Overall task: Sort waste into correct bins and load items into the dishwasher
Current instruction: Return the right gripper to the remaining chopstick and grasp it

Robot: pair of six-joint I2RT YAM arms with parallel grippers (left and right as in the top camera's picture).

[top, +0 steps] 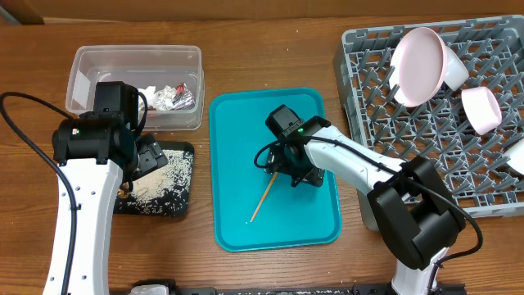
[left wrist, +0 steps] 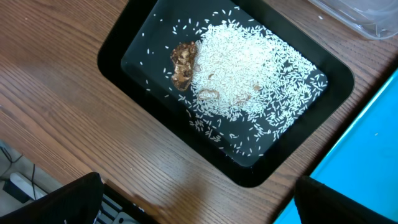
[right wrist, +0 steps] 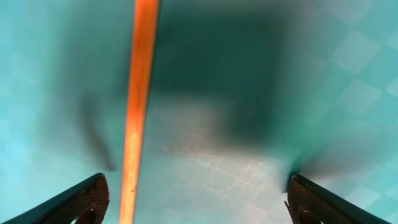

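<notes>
On the teal tray [top: 242, 115], one wooden chopstick [top: 264, 199] lay flat at a slant, its lower end toward the tray's front edge and its upper end under the right gripper [top: 295, 170]. From the right wrist camera, the chopstick [right wrist: 138, 112] ran top to bottom between the jaws, much nearer one fingertip [right wrist: 84, 198] than the other. The jaws were spread wide and had not closed on it. Whether the near fingertip touched the wood could not be determined.

To the right of the tray stood the grey dish rack [top: 385, 111]. It carried a round pink plate [top: 417, 65] propped on edge among the pegs, and a pink bowl [top: 481, 109] further right.

To the left of the tray sat the black tray [left wrist: 112, 68], holding a spread of pale rice grains [left wrist: 249, 68] with a brown food scrap [left wrist: 183, 65] at the edge of the heap. The left gripper [left wrist: 199, 208] hung above the black tray, with the jaws wide open and nothing between them.

Behind the black tray, the clear tub [top: 90, 61] contained red and silver foil wrappers [top: 176, 97] and white crumpled material, which the left arm partly hid.
</notes>
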